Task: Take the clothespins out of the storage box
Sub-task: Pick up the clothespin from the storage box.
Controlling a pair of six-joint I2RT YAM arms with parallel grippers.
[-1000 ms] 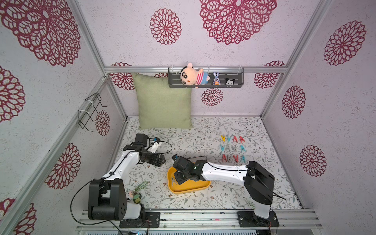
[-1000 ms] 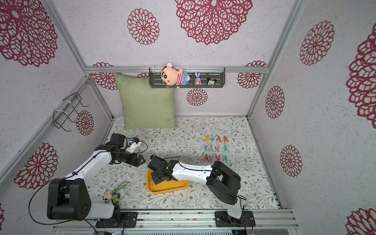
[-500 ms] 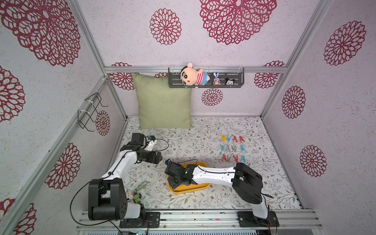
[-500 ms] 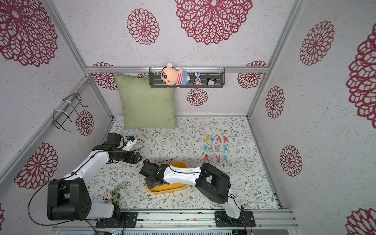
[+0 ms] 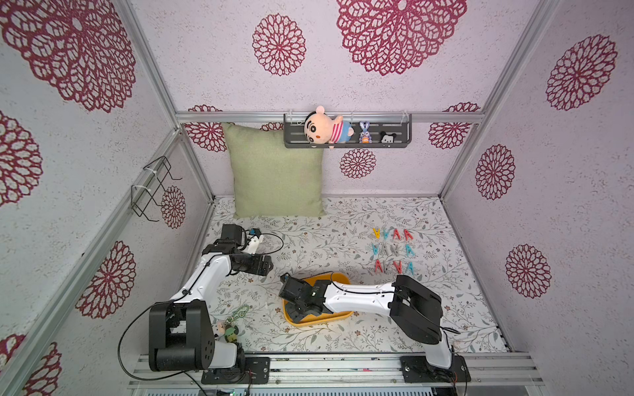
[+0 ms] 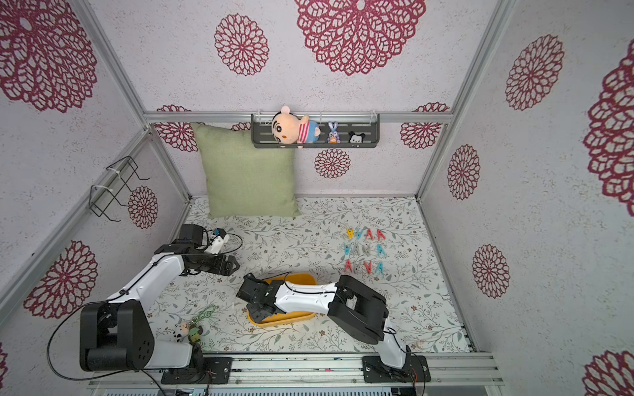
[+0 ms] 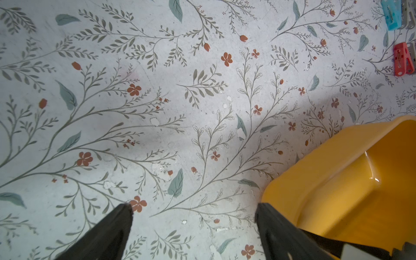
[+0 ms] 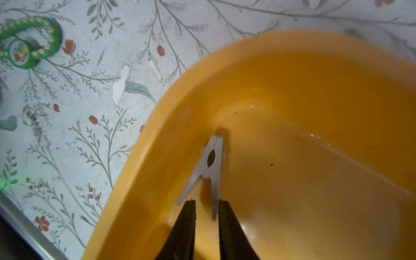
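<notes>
Right gripper [image 8: 206,203] lowered, now at near-left corner of storage box [image 8: 157,144] (glossy yellow, rounded rim). Inside that corner: grey clothespin [image 8: 212,162], A-shaped, matte. Fingers nearly together astride one leg, small gap showing, not pinching. Other clothespins [image 5: 392,252] — red, teal, yellow, grey — in rows on mat [image 5: 308,240]. Left gripper [image 7: 193,206] spread wide, empty.

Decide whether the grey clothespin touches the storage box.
Touching: the right wrist view shows the grey clothespin lying on the storage box floor, tip in its corner.
</notes>
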